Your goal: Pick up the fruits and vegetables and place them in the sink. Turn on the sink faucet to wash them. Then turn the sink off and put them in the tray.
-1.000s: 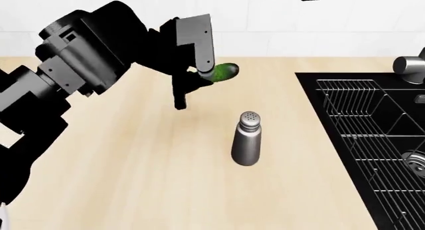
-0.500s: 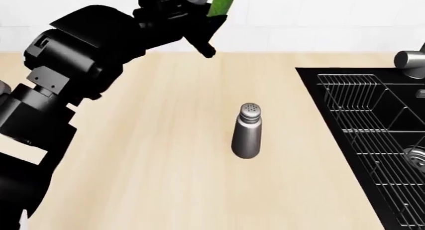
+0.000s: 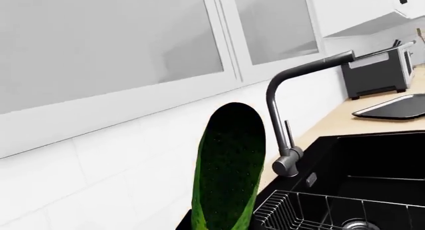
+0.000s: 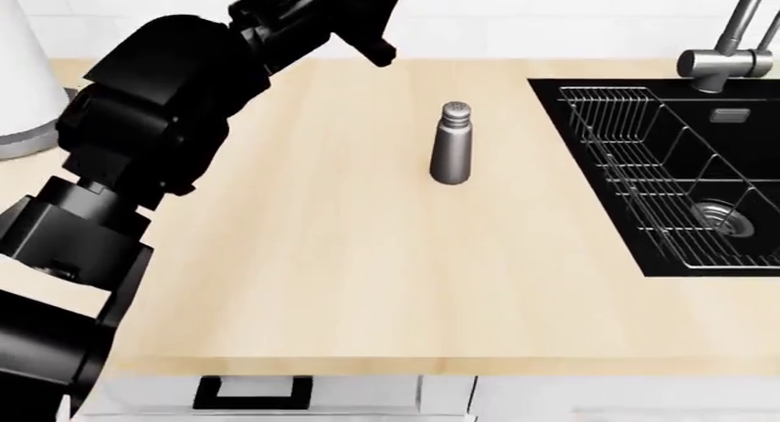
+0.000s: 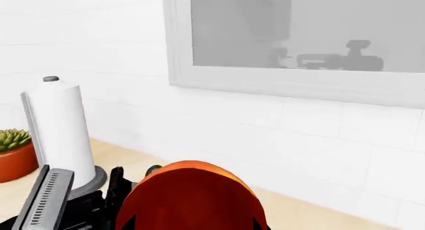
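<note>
In the left wrist view the dark-green bumpy cucumber (image 3: 229, 165) stands upright close to the camera. My left gripper holds its lower end, and the jaws fall below the picture's edge. Behind it are the steel sink faucet (image 3: 285, 115), the black sink (image 3: 378, 160) and the black tray (image 3: 395, 106). In the head view my left gripper (image 4: 347, 15) is raised at the top edge, left of the sink (image 4: 732, 148). The cucumber is cut off there. My right gripper (image 5: 192, 224) is shut on the round red-orange fruit (image 5: 192, 195). It is out of the head view.
A steel shaker (image 4: 454, 143) stands on the wooden counter (image 4: 365, 258) between my left arm and the sink. A wire rack (image 4: 627, 166) lines the sink's left side, beside the drain (image 4: 722, 216). A paper towel roll (image 5: 59, 125), a potted succulent (image 5: 13, 150) and a toaster (image 3: 378, 70) stand along the wall.
My left arm has lifted the cucumber up past the top of the head view. The head view has pulled back, so the counter's front edge now shows.
</note>
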Controlling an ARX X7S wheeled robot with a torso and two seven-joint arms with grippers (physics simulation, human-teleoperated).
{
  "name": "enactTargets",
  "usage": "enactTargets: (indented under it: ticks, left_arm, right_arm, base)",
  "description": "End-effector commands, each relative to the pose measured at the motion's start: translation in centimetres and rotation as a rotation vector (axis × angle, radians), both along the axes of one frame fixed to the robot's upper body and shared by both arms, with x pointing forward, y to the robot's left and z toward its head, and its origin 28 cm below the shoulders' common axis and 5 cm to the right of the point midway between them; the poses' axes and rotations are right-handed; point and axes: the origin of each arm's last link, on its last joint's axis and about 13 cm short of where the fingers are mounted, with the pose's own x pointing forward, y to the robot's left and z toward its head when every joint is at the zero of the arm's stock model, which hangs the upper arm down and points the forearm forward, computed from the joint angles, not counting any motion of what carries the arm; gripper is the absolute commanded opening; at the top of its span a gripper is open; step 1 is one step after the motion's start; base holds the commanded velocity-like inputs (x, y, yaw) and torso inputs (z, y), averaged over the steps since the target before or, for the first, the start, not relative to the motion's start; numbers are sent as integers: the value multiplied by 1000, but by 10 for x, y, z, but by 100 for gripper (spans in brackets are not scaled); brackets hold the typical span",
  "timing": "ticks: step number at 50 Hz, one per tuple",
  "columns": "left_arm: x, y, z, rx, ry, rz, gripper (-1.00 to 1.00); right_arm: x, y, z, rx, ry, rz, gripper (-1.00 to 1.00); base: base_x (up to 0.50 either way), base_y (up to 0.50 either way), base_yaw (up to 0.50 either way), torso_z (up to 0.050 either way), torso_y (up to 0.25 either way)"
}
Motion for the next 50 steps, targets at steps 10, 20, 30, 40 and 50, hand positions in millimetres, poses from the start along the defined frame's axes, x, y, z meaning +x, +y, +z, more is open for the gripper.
enactTargets:
  ticks: [10, 20, 30, 40, 50]
  left_arm:
    - [-2, 0, 1, -130, 39, 151, -100]
    - [-6, 0, 0, -110, 240, 136, -100]
    - [-168, 23, 159, -142, 208, 90, -100]
    - [-206, 42, 145, -244, 172, 169, -100]
    - [-203, 56, 130, -282, 195, 229, -100]
  right_arm:
    - [-17, 0, -5, -7, -102, -22, -100]
    - [-27, -6, -11, 28, -101, -51, -100]
    - [-34, -13, -12, 54, -99, -72, -100]
    - [-28, -13, -24, 94, -107, -69, -100]
    - [-27, -12, -24, 82, -92, -68, -100]
  base:
    - [-497, -48, 0, 0, 0]
    - [-272, -475, 0, 0, 0]
    - [-25, -500, 0, 0, 0]
    - [0, -500, 0, 0, 0]
    - [58, -500, 0, 0, 0]
